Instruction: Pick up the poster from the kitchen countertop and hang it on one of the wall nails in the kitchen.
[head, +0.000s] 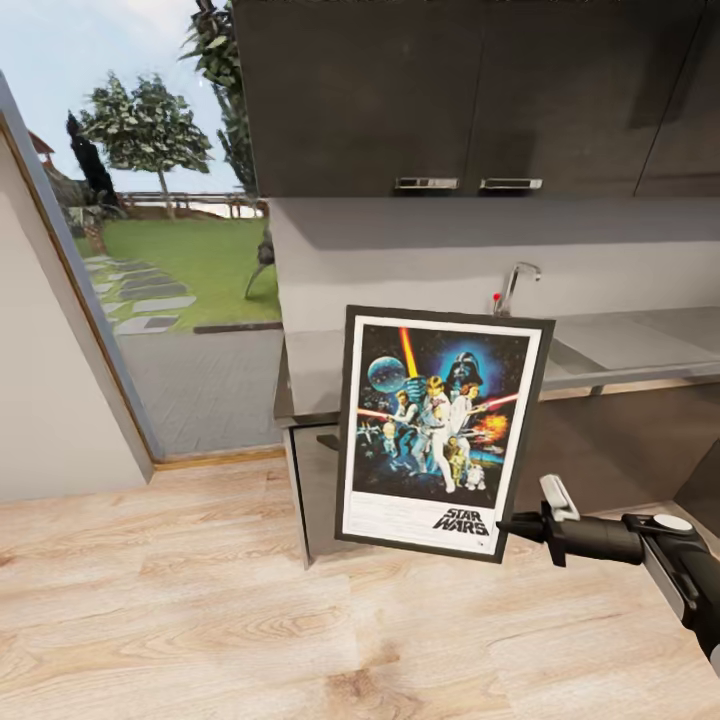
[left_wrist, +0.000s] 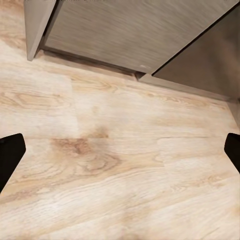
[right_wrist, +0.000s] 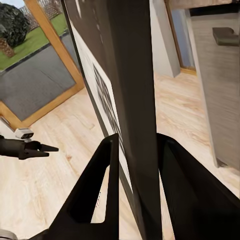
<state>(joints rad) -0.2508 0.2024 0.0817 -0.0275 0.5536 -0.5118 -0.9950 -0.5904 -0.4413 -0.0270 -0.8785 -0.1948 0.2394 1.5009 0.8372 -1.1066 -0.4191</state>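
Right gripper (head: 512, 527) pinches the poster (head: 440, 425) edge — above open wooden floor (head: 200, 600).

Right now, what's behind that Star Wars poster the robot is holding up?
Behind the poster, gripped at its lower corner by the right gripper, you can see the dark countertop, a chrome tap and the cabinet front below. Whatever sits directly behind the frame is covered.

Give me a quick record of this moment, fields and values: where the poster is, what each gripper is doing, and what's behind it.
poster: off the countertop, upright, slightly tilted, above the wooden floor
right gripper: shut on the poster's lower right edge
left gripper: open, empty, facing the floor
behind poster: kitchen countertop with tap
wall nails: cannot tell
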